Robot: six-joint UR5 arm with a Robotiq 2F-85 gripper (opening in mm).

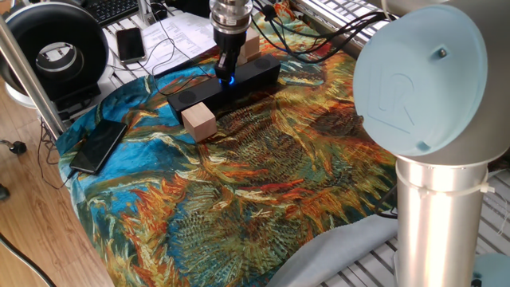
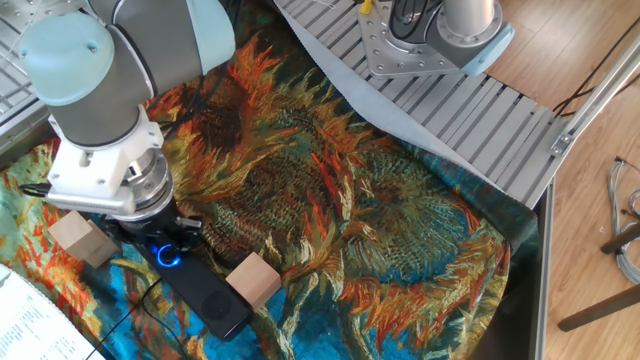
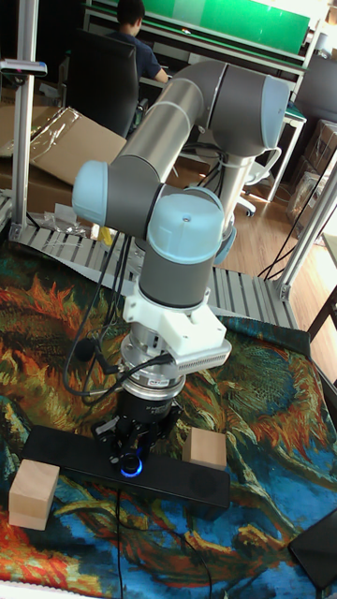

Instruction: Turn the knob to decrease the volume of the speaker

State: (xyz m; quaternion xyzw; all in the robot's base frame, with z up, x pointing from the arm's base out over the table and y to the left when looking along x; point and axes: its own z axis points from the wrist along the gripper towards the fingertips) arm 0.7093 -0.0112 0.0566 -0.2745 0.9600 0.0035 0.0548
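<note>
The tool (image 1: 226, 70) stands straight down over the knob (image 2: 168, 254), whose blue ring glows at its tips in all 3 views. The fingers (image 3: 120, 440) sit close on either side of the dial, but whether they actually pinch it cannot be told; the tool body hides the contact.

The speaker (image 1: 225, 85) lies on the sunflower cloth (image 1: 263, 159) toward the far side of the counter in one fixed view, with the knob near its middle. 1 wooden block (image 1: 199, 122) rests against its near face and a second block (image 1: 250, 45) sits just behind it, so the bar looks braced on both long sides.

The step in hand appears to be the turn itself. To do it well, the wrist should rotate about the dial's own axis, counter-clockwise seen from above if the control follows the usual convention. The tool should stay centred and vertical so the fingers do not slide off the low rim. Downward pressure should be light, just enough for grip. Should the bar start to pivot despite the blocks, the grip is probably off-centre and worth resetting.
</note>
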